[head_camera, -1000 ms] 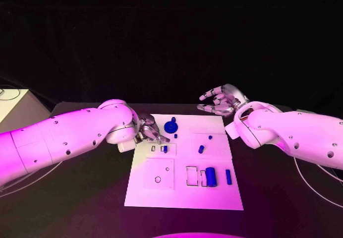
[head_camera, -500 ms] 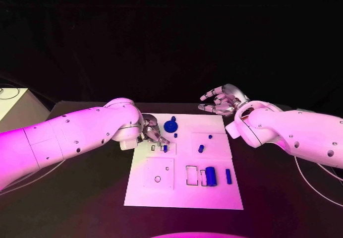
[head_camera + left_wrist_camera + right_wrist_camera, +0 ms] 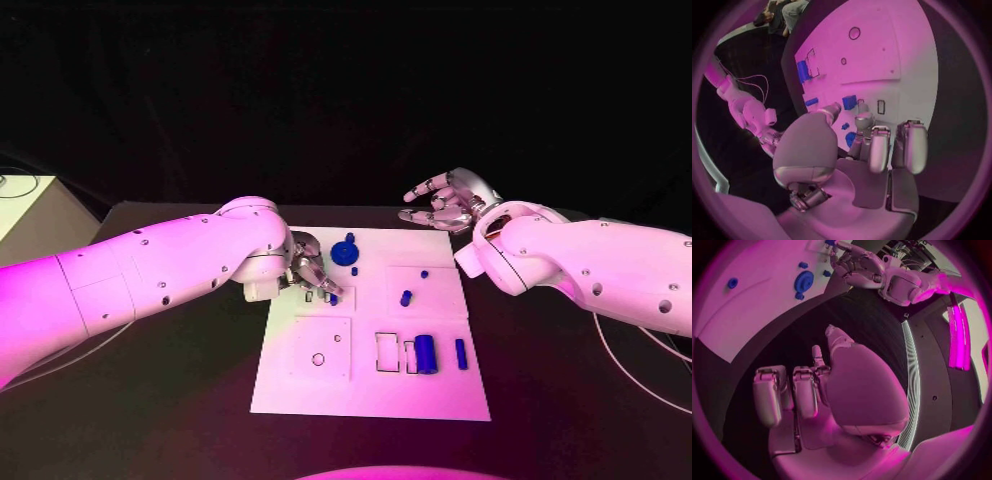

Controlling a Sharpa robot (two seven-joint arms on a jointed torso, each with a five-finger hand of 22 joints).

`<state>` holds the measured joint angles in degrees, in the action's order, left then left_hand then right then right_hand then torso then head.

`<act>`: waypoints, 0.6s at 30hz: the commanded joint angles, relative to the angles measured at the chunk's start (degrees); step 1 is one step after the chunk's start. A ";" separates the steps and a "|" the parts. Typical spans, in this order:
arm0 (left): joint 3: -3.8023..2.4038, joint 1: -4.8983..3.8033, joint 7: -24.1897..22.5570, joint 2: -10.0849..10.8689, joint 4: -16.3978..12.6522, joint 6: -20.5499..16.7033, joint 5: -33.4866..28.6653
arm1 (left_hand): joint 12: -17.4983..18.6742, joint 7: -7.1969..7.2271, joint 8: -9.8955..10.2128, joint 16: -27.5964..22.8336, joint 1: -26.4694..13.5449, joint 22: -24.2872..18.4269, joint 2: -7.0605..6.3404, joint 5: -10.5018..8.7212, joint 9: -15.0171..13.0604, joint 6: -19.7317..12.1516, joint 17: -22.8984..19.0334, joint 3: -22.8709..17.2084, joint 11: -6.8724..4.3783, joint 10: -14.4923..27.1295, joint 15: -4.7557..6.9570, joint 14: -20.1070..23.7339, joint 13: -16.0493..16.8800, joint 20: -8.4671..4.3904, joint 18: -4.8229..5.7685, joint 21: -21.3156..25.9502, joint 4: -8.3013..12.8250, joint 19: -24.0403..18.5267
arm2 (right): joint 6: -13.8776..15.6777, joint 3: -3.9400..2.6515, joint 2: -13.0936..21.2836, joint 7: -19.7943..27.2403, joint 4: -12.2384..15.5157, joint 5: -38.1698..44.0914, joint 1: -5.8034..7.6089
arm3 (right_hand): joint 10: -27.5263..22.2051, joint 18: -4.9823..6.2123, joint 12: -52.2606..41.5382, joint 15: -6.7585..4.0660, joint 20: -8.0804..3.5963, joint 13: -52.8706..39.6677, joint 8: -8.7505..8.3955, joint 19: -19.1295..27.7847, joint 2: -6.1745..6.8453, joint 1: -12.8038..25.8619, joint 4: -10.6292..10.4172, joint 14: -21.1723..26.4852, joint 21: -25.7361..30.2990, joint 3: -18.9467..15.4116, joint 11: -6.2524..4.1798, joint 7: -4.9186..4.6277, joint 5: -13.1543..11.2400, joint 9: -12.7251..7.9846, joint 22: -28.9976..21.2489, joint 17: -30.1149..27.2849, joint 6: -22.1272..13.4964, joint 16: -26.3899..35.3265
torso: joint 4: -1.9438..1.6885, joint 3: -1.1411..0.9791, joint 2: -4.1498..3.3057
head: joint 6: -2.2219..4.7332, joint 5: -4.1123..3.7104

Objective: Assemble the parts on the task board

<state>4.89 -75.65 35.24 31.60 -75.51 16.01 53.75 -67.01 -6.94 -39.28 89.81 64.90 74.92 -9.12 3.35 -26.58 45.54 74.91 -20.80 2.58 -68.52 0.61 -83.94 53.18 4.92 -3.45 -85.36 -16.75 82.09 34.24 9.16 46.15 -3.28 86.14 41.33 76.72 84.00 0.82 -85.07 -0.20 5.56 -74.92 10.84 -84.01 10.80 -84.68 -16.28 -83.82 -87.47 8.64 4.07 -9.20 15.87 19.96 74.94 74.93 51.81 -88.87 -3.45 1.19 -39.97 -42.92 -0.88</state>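
The white task board point(image 3: 368, 395) lies mid-table. My left hand point(image 3: 307, 265) hangs over its far left part, thumb and fingertips point(image 3: 864, 120) right at a small blue part point(image 3: 333, 298) point(image 3: 849, 102) standing by a slot. I cannot tell whether they pinch it. A round blue part point(image 3: 346, 254) point(image 3: 804, 280) and a tiny one point(image 3: 355, 272) sit just beyond. More blue parts point(image 3: 407, 298) point(image 3: 424, 275) lie mid-board; a blue block point(image 3: 424, 354) and a thin bar point(image 3: 460, 355) lie nearer. My right hand point(image 3: 450, 200) point(image 3: 836, 390) is raised past the far right corner, fingers apart, empty.
A pale box point(image 3: 22, 215) stands at the table's left edge. On the board, a square plate point(image 3: 320, 335) with two round holes sits near left, and an outlined rectangular slot point(image 3: 387, 353) lies beside the blue block. Black table surrounds the board.
My left arm has swung inward and its hand has edged slightly toward the small blue part. The part, the other pieces and my right hand have stayed put.
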 commanded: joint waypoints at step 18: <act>0.06 -0.05 0.01 -0.96 0.49 2.11 -1.66 | -0.59 0.51 -0.99 0.19 3.18 1.63 1.39 -0.04 -1.90 -0.49 15.09 -1.77 -0.43 0.36 0.70 -6.06 0.33 -0.27 0.51 0.30 0.55 -0.32 | -1.84 -0.01 -0.34 -0.23 -0.40 0.66 0.03 | 1.40 -0.07 0.24 0.39 0.49 -10.73 0.29 -4.60 0.14 0.56 -0.27 -5.14 0.26 0.15 0.39 -0.08 0.19 -0.07 13.14 10.78 -0.16 0.29 | 0.03 -0.06 -0.08 | -0.41 -0.01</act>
<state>4.96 -75.65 35.32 30.84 -75.06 17.09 53.01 -67.22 -6.73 -40.07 89.81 67.57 74.91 -7.71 3.35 -28.39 45.34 74.90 -22.31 2.46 -68.39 1.03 -83.95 53.46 4.71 -3.44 -85.36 -16.21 81.88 33.47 9.16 45.87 -3.61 85.75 41.38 76.73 84.00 0.82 -85.07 -0.21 5.56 -74.91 10.84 -84.00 10.80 -84.68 -16.28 -83.82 -87.48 8.63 4.07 -9.20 15.87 19.95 74.93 74.92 51.80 -88.87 -3.45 1.13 -39.99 -43.31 -0.87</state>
